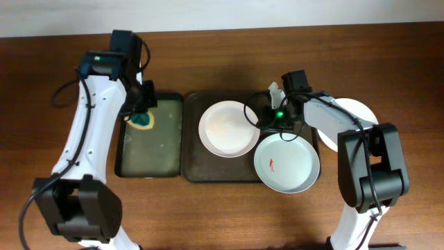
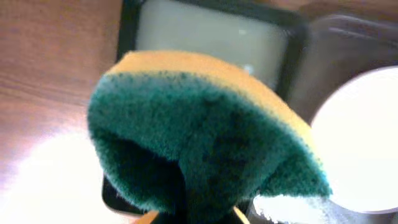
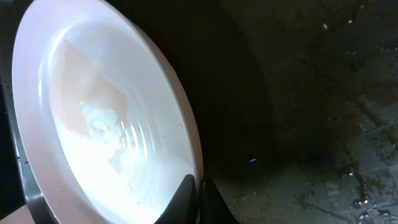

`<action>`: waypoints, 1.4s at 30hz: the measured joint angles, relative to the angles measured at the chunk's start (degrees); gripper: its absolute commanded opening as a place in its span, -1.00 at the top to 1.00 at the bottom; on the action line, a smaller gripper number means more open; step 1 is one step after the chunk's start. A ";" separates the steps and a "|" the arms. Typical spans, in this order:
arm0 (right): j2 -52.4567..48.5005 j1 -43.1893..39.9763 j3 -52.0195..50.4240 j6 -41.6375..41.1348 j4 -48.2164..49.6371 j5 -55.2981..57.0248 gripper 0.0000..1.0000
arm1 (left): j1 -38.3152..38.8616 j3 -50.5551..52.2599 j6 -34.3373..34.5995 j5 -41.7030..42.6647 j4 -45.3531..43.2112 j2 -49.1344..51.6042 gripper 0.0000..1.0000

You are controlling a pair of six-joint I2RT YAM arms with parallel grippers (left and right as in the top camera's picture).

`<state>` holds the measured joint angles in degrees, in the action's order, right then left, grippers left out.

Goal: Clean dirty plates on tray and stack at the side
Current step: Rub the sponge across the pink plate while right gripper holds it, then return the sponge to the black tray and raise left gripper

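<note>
Overhead, the brown tray (image 1: pixel 198 167) lies with its long side running left to right. 1 plate (image 1: pixel 225 132) rests in it, a smeared plate (image 1: pixel 288 163) overhangs its front edge, and a 3rd plate (image 1: pixel 359 111) sits beside it. Only the right wrist view shows the right gripper (image 3: pixel 196 190) pinching the plate's rim. The left gripper (image 1: pixel 141 107) clamps a sponge (image 2: pixel 199 137) over the black tray (image 1: pixel 149 149).

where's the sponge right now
Overhead view, left side: the sponge is pinched in the left gripper over the top-left corner of the black tray, left of the brown tray.
</note>
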<state>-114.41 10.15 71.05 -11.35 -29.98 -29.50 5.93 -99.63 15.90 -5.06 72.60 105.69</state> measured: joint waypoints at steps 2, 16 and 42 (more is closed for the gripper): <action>0.00 0.00 0.00 0.00 0.02 0.00 0.92 | 0.00 6.29 0.02 -1.57 -6.49 0.46 0.93; 0.00 0.02 0.00 0.04 -0.07 -0.02 0.92 | -2.38 30.23 0.22 -10.05 -29.68 1.36 0.26; 0.00 0.00 0.00 0.04 0.02 -0.42 0.83 | -2.38 16.90 -1.60 -3.87 -25.07 -32.87 -0.99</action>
<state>-114.41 10.15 71.05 -11.31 -29.95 -29.91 3.55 -82.74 14.31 -8.93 47.53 72.82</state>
